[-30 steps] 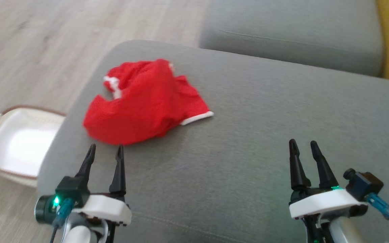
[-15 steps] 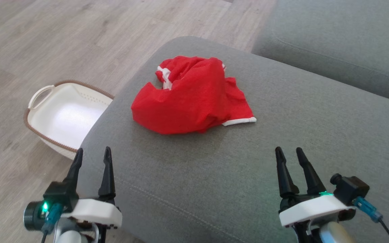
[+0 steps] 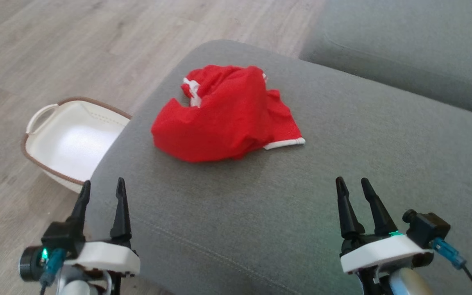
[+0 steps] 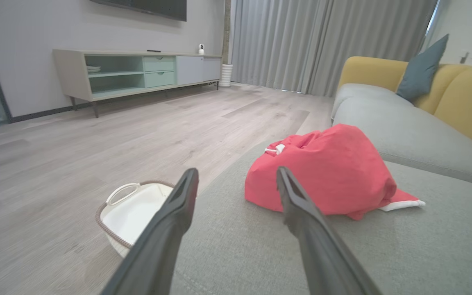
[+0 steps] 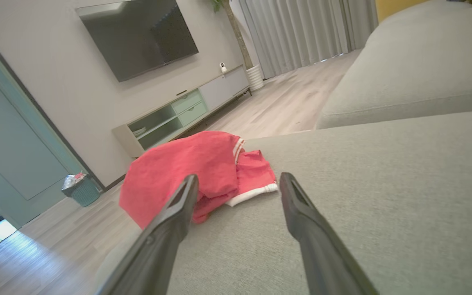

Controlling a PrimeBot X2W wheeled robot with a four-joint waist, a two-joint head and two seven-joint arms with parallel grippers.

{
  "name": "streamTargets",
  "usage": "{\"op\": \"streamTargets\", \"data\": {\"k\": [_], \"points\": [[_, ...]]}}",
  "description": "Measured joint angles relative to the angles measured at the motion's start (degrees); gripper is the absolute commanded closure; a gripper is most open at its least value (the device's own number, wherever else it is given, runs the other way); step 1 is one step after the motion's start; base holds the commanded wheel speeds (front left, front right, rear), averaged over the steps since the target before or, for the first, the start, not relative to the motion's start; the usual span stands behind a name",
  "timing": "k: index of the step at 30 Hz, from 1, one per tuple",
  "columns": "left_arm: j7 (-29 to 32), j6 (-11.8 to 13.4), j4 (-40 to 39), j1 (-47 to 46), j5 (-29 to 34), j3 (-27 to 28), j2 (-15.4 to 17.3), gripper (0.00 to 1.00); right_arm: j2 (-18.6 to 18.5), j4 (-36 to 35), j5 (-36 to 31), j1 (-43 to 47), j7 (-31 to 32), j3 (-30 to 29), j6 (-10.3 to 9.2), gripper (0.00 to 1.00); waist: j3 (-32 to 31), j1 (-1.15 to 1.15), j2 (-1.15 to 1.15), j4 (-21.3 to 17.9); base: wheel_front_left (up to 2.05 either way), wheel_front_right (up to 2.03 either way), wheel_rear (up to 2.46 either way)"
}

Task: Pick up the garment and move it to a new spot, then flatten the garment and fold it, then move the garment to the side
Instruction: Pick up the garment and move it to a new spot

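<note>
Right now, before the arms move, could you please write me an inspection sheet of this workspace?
Surface: grey sofa cushion, seam near the front.
Job's things: red garment with white trim, crumpled in a heap on the cushion, not held.
Clutter: nothing seen.
Grippers: left gripper open, right gripper open, both apart from the garment.
Cables: right wrist cable and left wrist cable, both with blue plugs.
Surroundings: white basket on the wood floor beside the cushion; second cushion behind.

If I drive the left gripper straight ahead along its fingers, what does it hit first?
Probably the grey cushion, near its left edge, or nothing: the left gripper is open and aims just left of the red garment. One finger might brush the garment's near edge; depth is unclear.
</note>
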Motion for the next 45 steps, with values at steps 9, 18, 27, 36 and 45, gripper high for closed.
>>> {"op": "streamTargets", "data": {"k": [9,18,27,36,45], "points": [[0.0,-2.9,0.4,-6.6,-0.8,3.7,2.0,0.00,0.0,-1.5,-2.0,-2.6,0.0,-3.5,0.00,0.00,4.4,0.00,0.00,-5.8,0.00,0.00,0.00],[4.1,-8.2,7.5,-21.0,-2.6,4.2,9.3,0.00,-0.1,-4.6,-5.8,-6.7,0.0,-9.2,0.00,0.00,12.0,0.00,0.00,-10.9,0.00,0.00,0.00],[21.0,-10.0,15.9,-34.3,-16.1,-10.3,19.1,0.00,-0.2,-6.3,-6.4,-9.5,0.0,-11.3,0.00,0.00,18.4,0.01,0.00,-16.0,0.00,0.00,0.00],[27.9,-10.0,21.3,-41.6,-29.4,-23.7,28.0,0.00,-0.2,-6.9,-6.6,-11.2,0.0,-9.7,0.00,0.00,22.5,0.01,0.00,-19.8,0.00,0.00,0.00],[28.0,-10.0,26.0,-45.1,-37.1,-30.4,30.3,1.00,-0.2,-7.3,-6.1,-11.7,0.0,-9.1,0.00,0.00,24.5,0.01,0.00,-22.6,0.00,0.00,0.00]]}}
